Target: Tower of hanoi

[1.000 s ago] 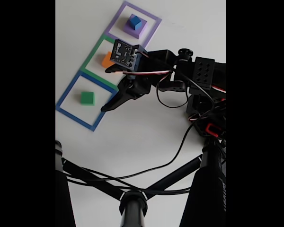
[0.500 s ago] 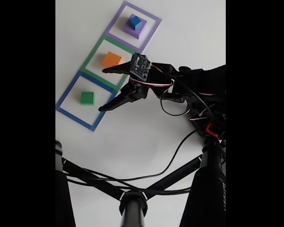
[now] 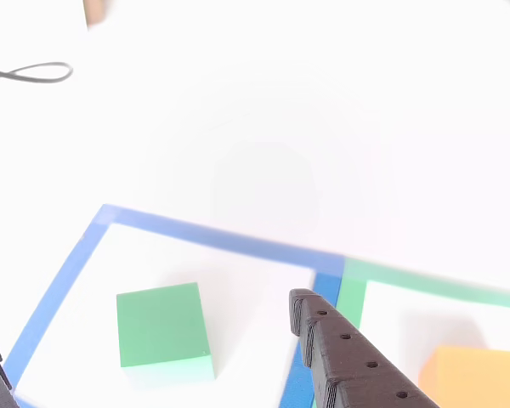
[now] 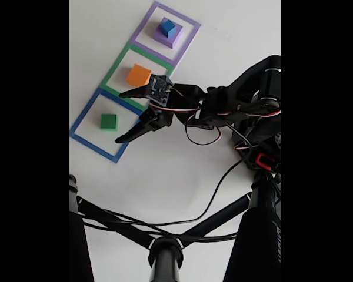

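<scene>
In the fixed view the claw (image 4: pixel 122 116) stands wide open with nothing in its grip, one finger tip reaching over the boundary between the green square outline (image 4: pixel 119 66) and the blue square outline (image 4: pixel 82 114), the other over the blue outline's right side, just beside the green block (image 4: pixel 109 121). The green block sits inside the blue outline near the white worktop's (image 4: pixel 182 158) left edge, the orange-yellow block (image 4: pixel 139 74) inside the green outline, and the small blue cube (image 4: pixel 167 26) sits on top of the purple block (image 4: pixel 165 36) inside the purple square outline (image 4: pixel 191 26) toward the top edge. In the other view a black studded finger (image 3: pixel 348 357) rises from the bottom edge between the green block (image 3: pixel 163 333) and the orange-yellow block (image 3: pixel 476 376).
</scene>
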### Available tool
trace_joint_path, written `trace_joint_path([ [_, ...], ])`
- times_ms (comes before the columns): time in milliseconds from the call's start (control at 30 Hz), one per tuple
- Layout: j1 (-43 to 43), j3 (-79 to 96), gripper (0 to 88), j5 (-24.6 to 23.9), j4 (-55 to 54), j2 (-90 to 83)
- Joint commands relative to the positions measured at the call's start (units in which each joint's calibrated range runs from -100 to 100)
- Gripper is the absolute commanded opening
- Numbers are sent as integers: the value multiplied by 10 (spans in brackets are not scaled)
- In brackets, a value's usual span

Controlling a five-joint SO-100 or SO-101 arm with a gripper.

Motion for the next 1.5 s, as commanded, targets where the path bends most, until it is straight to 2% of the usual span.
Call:
trace_joint_path([
  [0, -9, -59, 429, 8, -60, 77],
  [233, -14, -126, 424, 8, -108, 190],
  [567, -35, -132, 421, 8, -167, 250],
  [1133, -35, -175, 407, 8, -180, 309],
  [1300, -42, -183, 374, 8, -184, 318],
  [1467, -51, -184, 290, 8, -184, 319],
])
